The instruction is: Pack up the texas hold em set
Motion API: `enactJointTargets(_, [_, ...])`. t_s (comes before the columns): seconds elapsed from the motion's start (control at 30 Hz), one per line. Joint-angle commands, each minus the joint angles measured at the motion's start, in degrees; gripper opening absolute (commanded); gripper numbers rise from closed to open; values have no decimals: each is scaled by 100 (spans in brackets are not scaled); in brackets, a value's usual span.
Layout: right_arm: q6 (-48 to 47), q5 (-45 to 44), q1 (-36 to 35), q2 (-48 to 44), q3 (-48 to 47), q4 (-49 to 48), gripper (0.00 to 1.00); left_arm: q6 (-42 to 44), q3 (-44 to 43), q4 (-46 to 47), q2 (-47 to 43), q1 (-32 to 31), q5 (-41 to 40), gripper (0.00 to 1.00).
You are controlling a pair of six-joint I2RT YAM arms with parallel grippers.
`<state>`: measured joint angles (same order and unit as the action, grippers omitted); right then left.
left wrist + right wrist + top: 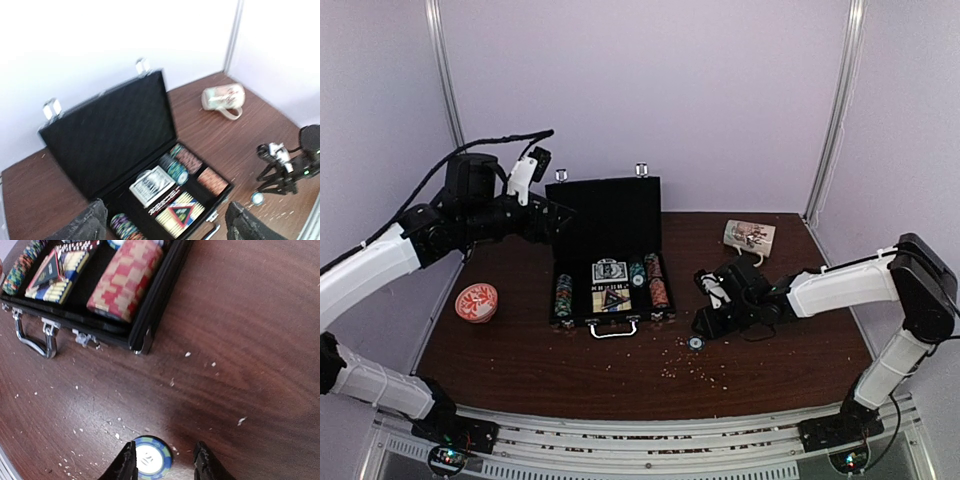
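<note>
The black briefcase [610, 262] lies open in the middle of the table with its lid upright; it also shows in the left wrist view [110, 135]. Inside it are striped chip stacks [212, 181] and boxed card decks [152, 186]. My left gripper [558, 218] is open and empty, held high by the lid's left edge, and the left wrist view shows it above the case [165, 227]. A loose blue-rimmed chip [152, 458] lies on the table right of the case handle [35, 342]. My right gripper [165, 467] is open and low, straddling that chip, which lies beside the left finger.
A white printed mug [750, 236] lies on its side at the back right. An orange-red patterned dish [476, 302] sits left of the case. Pale crumbs [692, 370] are scattered over the front of the table. Walls enclose the back and both sides.
</note>
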<state>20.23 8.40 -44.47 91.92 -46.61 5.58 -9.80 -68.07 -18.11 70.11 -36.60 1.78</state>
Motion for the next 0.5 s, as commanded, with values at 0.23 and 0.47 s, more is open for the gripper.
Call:
enactJointTargets(0.23, [341,674,-211,661,106,-429,35,475,821,345,-551,193,-906,87])
enactJointTargets(0.47, [237,783,-381,798,173,-336,32,216,865,388,-345,502,-460,87])
